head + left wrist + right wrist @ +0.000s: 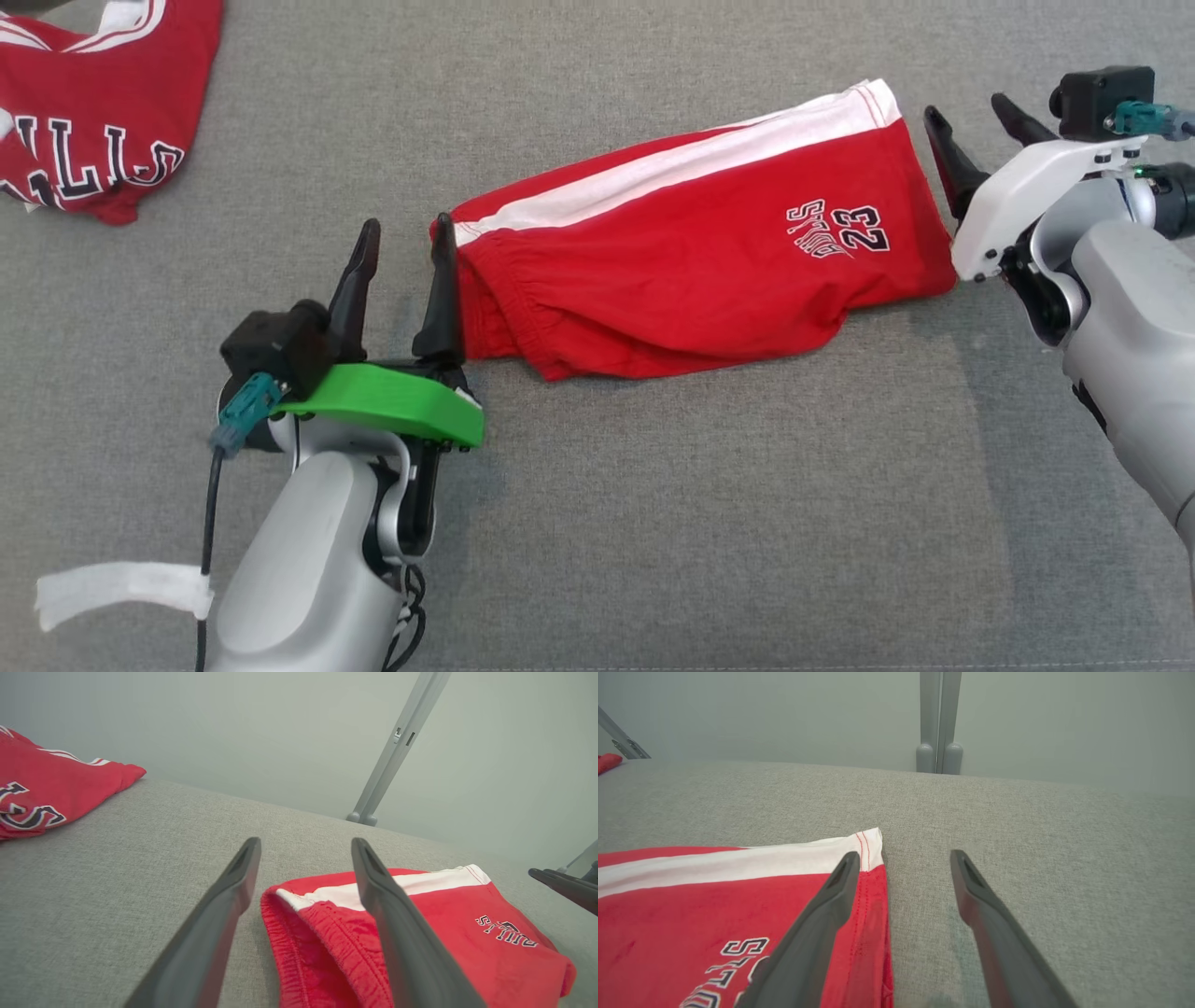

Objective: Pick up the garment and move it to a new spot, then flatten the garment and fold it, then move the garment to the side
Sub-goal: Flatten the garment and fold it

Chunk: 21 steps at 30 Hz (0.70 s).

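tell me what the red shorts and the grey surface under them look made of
Red shorts: a soft matte knit, probably cotton or a cotton blend; it slumps in wrinkles, and the gathered waistband shows fine ribbing. Grey surface: woven upholstery-like fabric, matte, with a visible heathered weave; what lies beneath cannot be told.

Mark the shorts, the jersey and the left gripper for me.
shorts (691, 252), head view, middle of the red panel.
jersey (103, 93), head view, red cloth above the lettering.
left gripper (408, 224), head view, midway between its open fingertips.
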Tool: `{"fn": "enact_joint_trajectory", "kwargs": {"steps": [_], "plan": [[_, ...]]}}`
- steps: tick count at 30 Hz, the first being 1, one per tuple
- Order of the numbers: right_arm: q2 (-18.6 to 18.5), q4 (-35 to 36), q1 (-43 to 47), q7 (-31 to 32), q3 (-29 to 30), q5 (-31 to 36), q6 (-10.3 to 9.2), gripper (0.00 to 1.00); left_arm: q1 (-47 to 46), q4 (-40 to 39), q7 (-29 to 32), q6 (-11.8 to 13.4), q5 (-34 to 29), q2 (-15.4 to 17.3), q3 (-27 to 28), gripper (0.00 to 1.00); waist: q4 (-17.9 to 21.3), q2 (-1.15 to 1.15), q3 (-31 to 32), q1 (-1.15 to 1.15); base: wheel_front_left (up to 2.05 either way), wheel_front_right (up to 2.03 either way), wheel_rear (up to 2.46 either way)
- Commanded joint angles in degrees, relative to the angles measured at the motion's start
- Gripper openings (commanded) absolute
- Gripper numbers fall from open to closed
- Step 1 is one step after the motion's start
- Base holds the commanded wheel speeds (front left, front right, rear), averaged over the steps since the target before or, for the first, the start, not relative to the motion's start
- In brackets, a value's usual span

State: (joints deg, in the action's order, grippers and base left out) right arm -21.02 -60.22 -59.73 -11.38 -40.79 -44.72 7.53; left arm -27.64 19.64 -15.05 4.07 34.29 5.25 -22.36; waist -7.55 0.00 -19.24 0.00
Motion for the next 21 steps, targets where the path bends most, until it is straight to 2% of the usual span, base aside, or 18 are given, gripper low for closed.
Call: {"fn": "enact_joint_trajectory", "kwargs": {"steps": [1,7,12,21], "plan": [[-0.53,-0.09,1.15,1.11,-0.54,-0.99,-0.08,1.00,1.87,-1.14,-0.16,0.32,-1.25,0.74,0.91,1.00,0.24,0.00,1.17,0.00,0.00,0.00,0.00],[-0.71,-1.00,3.49,6.47,-2.08,-5.40,-0.07,1.00,8.70,-6.03,-0.15,1.01,-4.17,0.58,5.62,1.00,-1.16,0.00,2.55,0.00,0.00,0.00,0.00],[-0.75,-2.51,4.72,10.26,-2.49,-8.38,-0.08,1.00,11.97,-7.97,-0.15,0.42,-4.90,-0.03,8.28,1.00,-3.04,0.00,2.43,0.00,0.00,0.00,0.00],[0.37,-7.31,3.34,15.81,-2.55,-10.16,-0.04,1.00,12.98,-9.23,-0.16,-0.18,-5.74,-0.81,9.87,1.00,-5.11,0.00,1.95,0.00,0.00,0.00,0.00]]}}
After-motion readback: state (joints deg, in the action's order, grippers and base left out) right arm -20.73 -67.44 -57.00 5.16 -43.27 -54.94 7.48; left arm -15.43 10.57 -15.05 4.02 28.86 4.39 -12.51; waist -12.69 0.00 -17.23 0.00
